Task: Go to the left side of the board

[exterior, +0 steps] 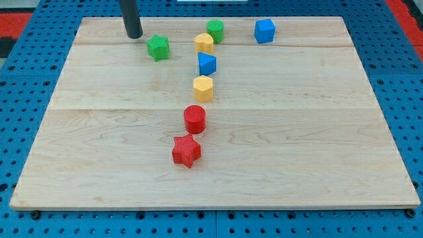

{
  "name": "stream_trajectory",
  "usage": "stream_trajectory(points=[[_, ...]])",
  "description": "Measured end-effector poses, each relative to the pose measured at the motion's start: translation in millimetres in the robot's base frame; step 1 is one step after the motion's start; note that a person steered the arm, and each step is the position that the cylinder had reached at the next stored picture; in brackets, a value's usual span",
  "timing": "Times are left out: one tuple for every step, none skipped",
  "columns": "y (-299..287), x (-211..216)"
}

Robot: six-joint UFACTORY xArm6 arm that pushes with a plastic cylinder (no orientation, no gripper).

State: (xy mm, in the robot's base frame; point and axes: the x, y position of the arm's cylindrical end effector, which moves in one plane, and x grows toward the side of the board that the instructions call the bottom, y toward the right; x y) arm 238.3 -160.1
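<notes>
Just left of the green star block [158, 47], near the tabletop's [99, 145] top edge, your tip [134, 36] rests apart from it. No fingers exist: nothing is grasped. You judge leftward travel remains before the tabletop's left side.

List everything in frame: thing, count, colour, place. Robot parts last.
green star block: 1, green, upper left of centre, just right of my tip
green cylinder: 1, green, top centre
yellow blocks: 2, yellow, one touching the green cylinder's lower left, one mid-board
blue blocks: 2, blue, one between the yellows, one cube top right
red cylinder: 1, red, centre
red star block: 1, red, below the red cylinder
board: 1, light wood
pegboard base: 1, blue, around the board
my tip: 1, dark rod, top left, touching no block
</notes>
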Motion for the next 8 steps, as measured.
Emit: stream_trajectory(points=[[10.2, -3.5], [11.0, 13.7], [-5.3, 13.7], [-4.6, 11.7], [-4.8, 11.7], [-4.8, 11.8], [-4.8, 14.1], [-14.9, 19.1]])
